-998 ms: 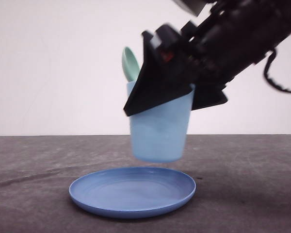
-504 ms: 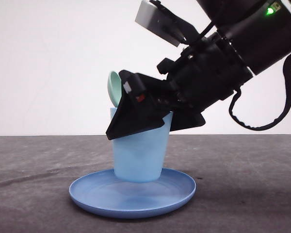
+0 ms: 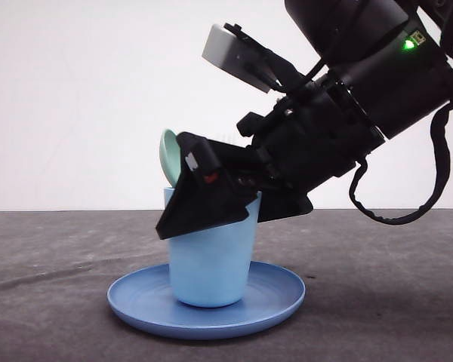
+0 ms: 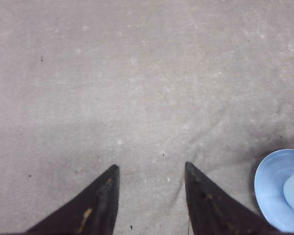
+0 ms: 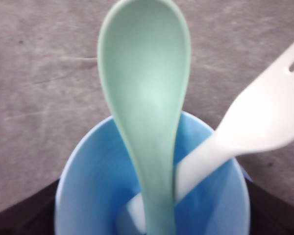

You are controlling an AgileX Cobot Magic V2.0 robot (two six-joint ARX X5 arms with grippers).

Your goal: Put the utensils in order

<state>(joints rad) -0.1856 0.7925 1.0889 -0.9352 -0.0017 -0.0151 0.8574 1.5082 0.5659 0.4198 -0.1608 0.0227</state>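
Right gripper (image 3: 208,200) is clamped on the light blue cup (image 3: 209,260) — black fingers straddle the upper wall near the rim, one finger (image 3: 192,204) across the front face in the front view, arm angling down from the upper right. Cup sits upright on the round blue plate (image 3: 279,298), base roughly central in the plate well; from the front it looks seated on the plate, though the contact line is hard to read exactly. Both utensils stand inside the cup, between the fingers: mint-green spoon (image 5: 147,93) bowl-up, handle down into the cup, and white fork (image 5: 255,122) leaning across behind it with tines out past the rim. Spoon handle and fork handle cross and touch low in the cup. From the front the spoon bowl (image 3: 168,157) pokes above the rim just beside the gripper; the fork is hidden by the gripper there. No readable writing — a small red mark on the gripper finger, too small to make out, and a green LED lit on the arm (image 3: 405,44). Left gripper (image 4: 149,176) hangs over bare grey table (image 4: 137,73), fingers spread apart, holding nothing, plate edge (image 4: 269,181) off to one side, well apart from it.
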